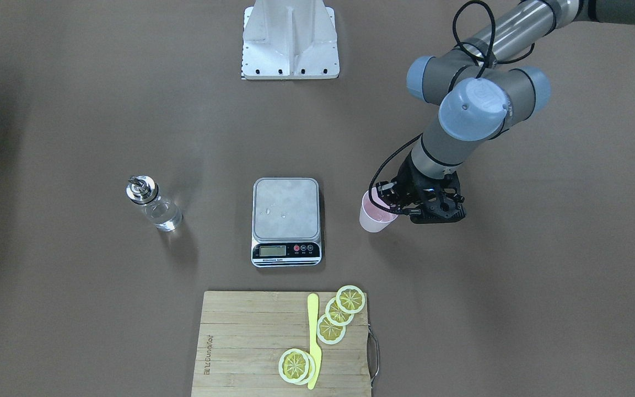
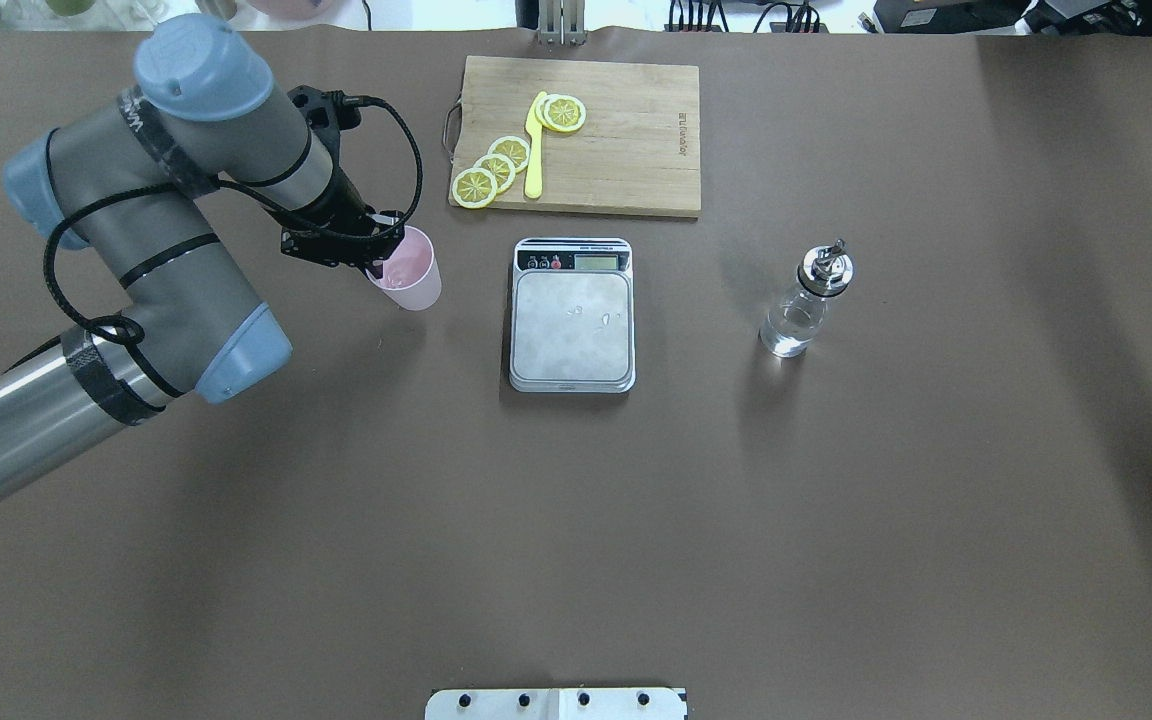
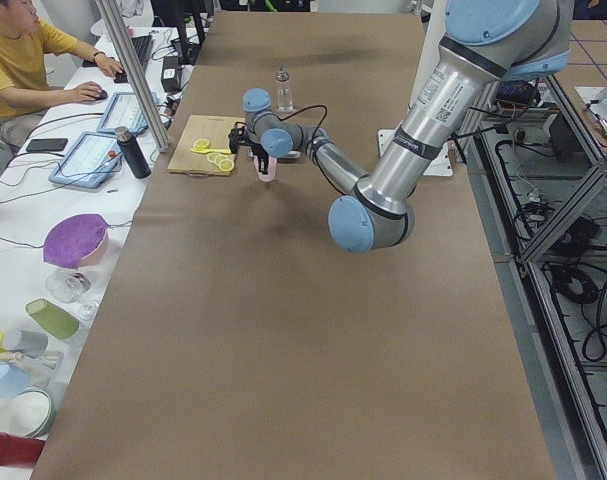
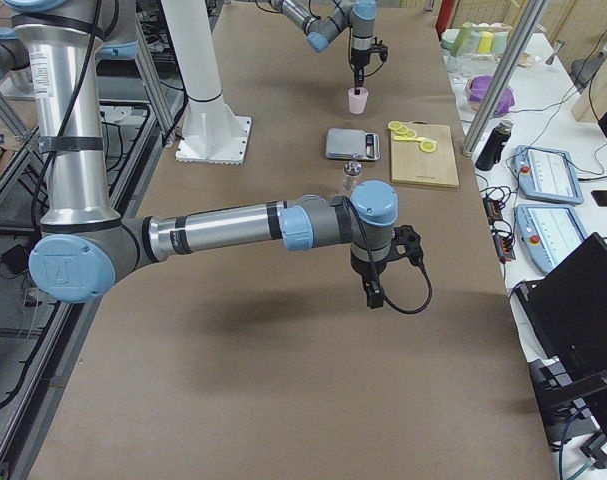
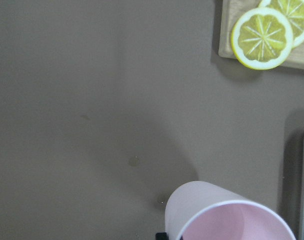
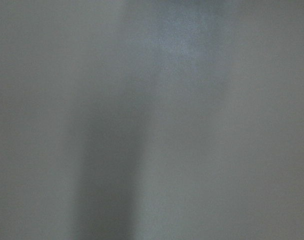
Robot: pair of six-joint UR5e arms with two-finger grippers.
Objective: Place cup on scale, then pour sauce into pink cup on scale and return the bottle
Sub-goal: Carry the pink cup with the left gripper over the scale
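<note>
The pale pink cup [image 1: 375,218] [image 2: 413,283] is left of the scale [image 2: 572,320] on the brown table, apart from it. My left gripper [image 2: 377,262] comes down on the cup's rim, one finger inside and one outside, shut on the wall. The cup also shows at the bottom of the left wrist view [image 5: 227,220]. I cannot tell whether it rests on the table or hangs just above it. The scale's plate [image 1: 286,207] is bare. The bottle [image 1: 155,207] [image 2: 798,310] with clear sauce stands upright on the scale's other side. My right gripper [image 4: 373,295] hangs over bare table; I cannot tell whether it is open or shut.
A wooden cutting board [image 2: 636,150] with lemon slices [image 2: 496,165] and a yellow knife [image 2: 535,150] lies beyond the scale. The robot's base plate [image 1: 290,60] is at the table's near edge. An operator [image 3: 23,60] sits at a side desk.
</note>
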